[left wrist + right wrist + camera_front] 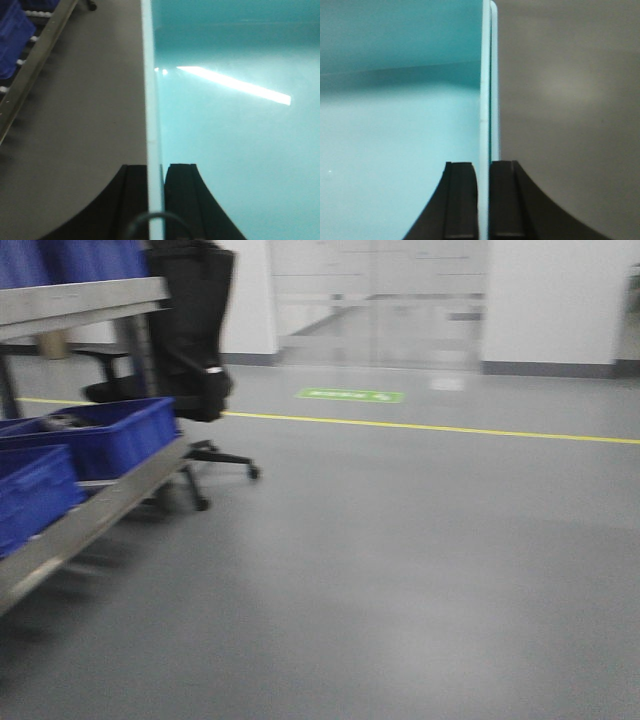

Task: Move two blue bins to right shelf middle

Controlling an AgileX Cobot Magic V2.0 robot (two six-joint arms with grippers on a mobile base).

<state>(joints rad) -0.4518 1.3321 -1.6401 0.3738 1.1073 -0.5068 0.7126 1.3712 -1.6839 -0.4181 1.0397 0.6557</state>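
While the blurred grey floor shows beyond, my left gripper pinches the pale teal plastic bin wall running to 12 o'clock; my right gripper clamps its opposite rim.

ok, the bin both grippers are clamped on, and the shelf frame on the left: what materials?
Held bin: looks like moulded plastic, pale turquoise in the wrist views, glossy; a light streak reflects off its inner surface, and the wall is thin. Left gripper and right gripper each pinch a wall. Shelf frame: probably bare metal, grey with a dull sheen; blur leaves that open.
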